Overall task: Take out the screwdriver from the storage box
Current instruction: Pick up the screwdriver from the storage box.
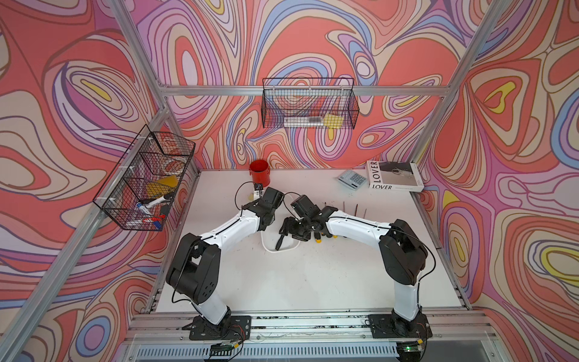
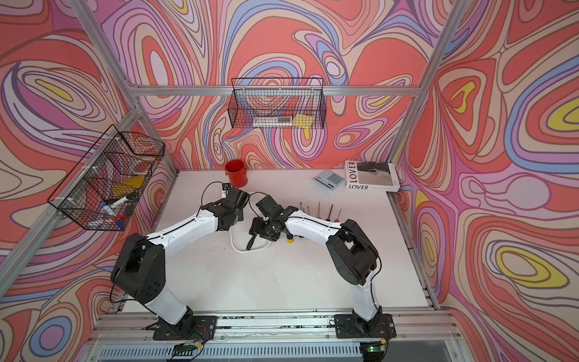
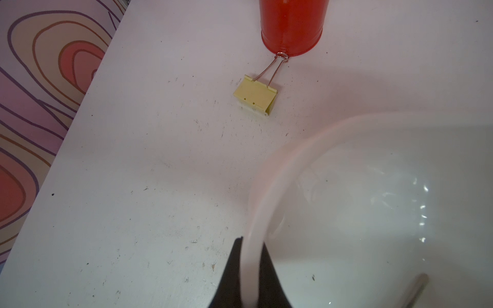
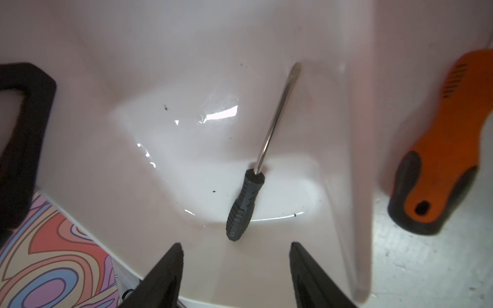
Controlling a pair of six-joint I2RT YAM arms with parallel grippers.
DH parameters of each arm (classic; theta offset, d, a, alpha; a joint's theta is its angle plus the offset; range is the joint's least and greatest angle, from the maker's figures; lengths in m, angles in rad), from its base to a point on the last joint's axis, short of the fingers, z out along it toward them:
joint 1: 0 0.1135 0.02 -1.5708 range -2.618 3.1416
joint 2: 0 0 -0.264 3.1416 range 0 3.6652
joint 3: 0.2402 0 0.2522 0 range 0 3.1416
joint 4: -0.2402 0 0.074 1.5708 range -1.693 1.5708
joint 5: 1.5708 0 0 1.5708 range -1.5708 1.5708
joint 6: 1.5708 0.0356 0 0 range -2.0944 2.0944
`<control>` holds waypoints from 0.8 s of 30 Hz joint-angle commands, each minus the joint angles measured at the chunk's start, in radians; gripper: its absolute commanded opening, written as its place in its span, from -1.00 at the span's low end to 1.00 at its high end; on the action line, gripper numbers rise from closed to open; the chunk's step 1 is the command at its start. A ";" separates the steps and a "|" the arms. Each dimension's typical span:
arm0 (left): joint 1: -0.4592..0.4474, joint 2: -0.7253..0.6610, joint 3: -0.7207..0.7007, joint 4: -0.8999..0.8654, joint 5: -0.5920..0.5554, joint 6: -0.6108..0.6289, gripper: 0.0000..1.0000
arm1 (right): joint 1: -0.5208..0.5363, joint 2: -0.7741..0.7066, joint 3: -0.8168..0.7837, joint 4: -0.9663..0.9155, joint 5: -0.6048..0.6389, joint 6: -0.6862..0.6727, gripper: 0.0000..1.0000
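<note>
Our left claw (image 3: 252, 244) is pinching the wall of the storage box (image 3: 282, 160), one finger inside and one outside; we judge it steadies the tub while the other arm reaches in. Our right claw (image 4: 235, 245) hangs spread above the box, just short of the screwdriver (image 4: 246, 197), which lies alone on the box floor, black handle toward the claw. An orange-handled screwdriver (image 4: 440, 149) lies outside on the desk (image 1: 282, 282). Farther off, a yellow binder clip (image 3: 256, 97) sits just beside the red cup (image 3: 292, 26), whose contents we cannot see. On the side wall, a wire basket (image 1: 144, 178) holds markers.
</note>
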 commanded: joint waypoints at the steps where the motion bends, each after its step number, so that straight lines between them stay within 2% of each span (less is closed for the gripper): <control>1: -0.002 -0.015 0.015 0.001 -0.003 -0.011 -1.00 | 0.010 0.041 0.023 0.035 -0.027 0.071 0.27; 11: -0.002 -0.019 0.010 0.012 0.006 -0.020 -1.00 | 0.020 0.138 0.090 -0.031 0.011 0.159 0.16; 20: -0.002 -0.021 0.009 0.020 0.006 -0.017 -1.00 | 0.029 0.190 0.166 -0.164 0.091 0.174 0.05; 24: -0.002 -0.019 0.012 0.021 0.012 -0.018 -1.00 | 0.029 0.212 0.169 -0.190 0.104 0.184 -0.14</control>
